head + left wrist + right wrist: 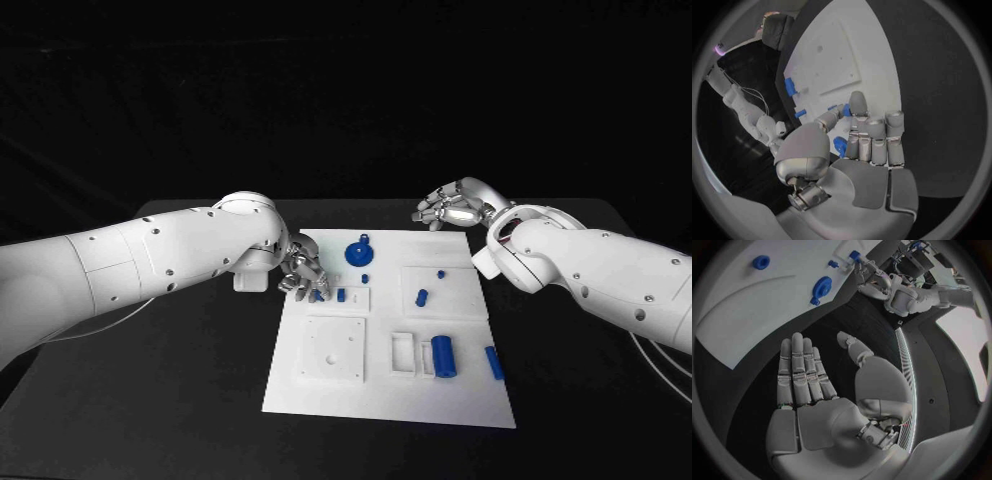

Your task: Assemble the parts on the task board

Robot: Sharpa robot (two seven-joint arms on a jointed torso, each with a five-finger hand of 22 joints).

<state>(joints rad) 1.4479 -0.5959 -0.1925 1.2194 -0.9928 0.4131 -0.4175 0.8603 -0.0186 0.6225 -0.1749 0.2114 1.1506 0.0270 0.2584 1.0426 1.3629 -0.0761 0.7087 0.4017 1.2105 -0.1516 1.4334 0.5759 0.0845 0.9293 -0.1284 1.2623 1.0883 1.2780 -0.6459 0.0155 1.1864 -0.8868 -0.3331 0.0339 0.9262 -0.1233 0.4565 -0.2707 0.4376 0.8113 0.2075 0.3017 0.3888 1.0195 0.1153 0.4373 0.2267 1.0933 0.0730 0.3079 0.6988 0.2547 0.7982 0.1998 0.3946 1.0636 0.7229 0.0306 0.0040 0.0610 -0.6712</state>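
Pinching a small blue part [317, 293] at the board's [389, 405] left edge, my left hand [302, 274] works mid-frame while my right hand [459, 205] hovers flat, fingers extended, empty, upper right.

Bare black table [173, 400] at lower left and lower right, so lots of room there. The task board [389, 400] gets crowded mid-right with blue parts [443, 355]; the left hand [303, 277] blocks its upper-left edge.
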